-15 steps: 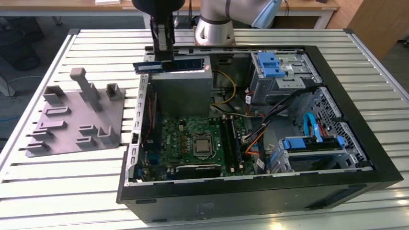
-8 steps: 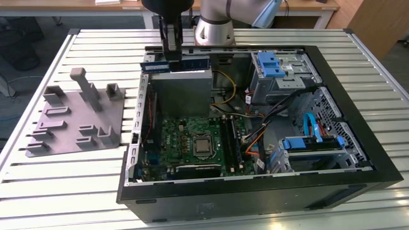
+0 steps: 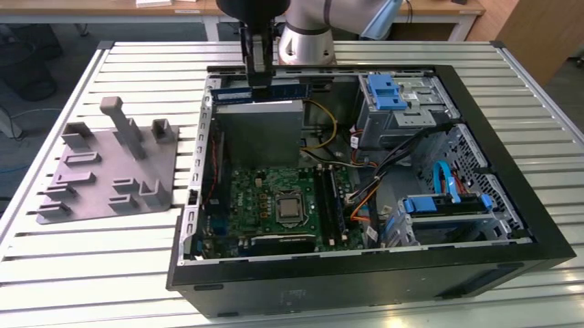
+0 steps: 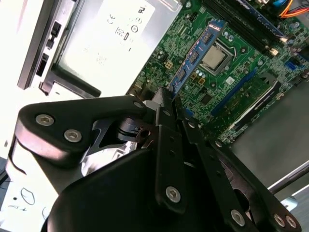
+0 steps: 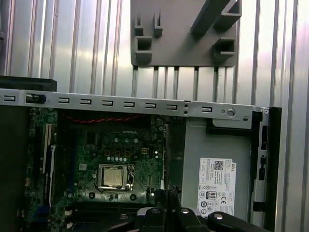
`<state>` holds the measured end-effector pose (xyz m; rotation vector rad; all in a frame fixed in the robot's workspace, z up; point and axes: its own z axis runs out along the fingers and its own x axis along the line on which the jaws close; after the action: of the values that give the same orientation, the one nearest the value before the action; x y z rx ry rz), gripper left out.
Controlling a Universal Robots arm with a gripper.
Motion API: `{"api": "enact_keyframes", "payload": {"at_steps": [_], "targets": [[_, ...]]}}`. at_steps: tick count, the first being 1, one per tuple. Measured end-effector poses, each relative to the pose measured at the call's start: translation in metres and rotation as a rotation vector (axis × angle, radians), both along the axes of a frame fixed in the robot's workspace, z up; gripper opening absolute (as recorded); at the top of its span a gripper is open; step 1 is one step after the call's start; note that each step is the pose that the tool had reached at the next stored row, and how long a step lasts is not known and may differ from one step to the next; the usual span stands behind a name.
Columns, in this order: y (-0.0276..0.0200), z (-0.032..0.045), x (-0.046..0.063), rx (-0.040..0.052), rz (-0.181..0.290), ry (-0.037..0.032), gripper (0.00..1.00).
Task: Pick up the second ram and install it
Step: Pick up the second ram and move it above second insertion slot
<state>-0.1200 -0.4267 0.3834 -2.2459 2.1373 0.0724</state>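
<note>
Pincer [image 3: 259, 80] is clamped on the second ram [image 3: 264, 91], gripping it near mid-length, upper middle of the exterior view. The stick is held level, long side horizontal, chips and pale sticker facing the camera. It hangs above the grey power supply box [image 3: 260, 130] at the far end of the open computer case [image 3: 365, 270]. It is not seated: it is well apart from the long black slots [image 3: 333, 198] on the green motherboard [image 3: 260, 195], lower in the frame. The processor [image 3: 290, 208] sits mid-board, just beside the slots on the exterior view's left. The grey holder plate [image 3: 100, 171] with upright pegs lies on the slatted desk [image 3: 91, 273], to the exterior view's left of the case, with no stick on it. In the second wrist view the pincer [image 4: 166, 99] has its black fingers closed together. The ram [image 4: 198, 53] sticks out from them edge-on, with the motherboard [image 4: 236, 67] behind it. In the first wrist view the pincer [image 5: 169, 210] is over the case, with the holder plate [image 5: 183, 34] beyond the case wall.
</note>
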Motion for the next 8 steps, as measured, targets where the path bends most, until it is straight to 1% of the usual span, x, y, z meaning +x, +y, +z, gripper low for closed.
{"api": "enact_keyframes", "payload": {"at_steps": [8], "targets": [[0.0,-0.0001,0.014,0.0,0.0,0.0,0.14]]}}
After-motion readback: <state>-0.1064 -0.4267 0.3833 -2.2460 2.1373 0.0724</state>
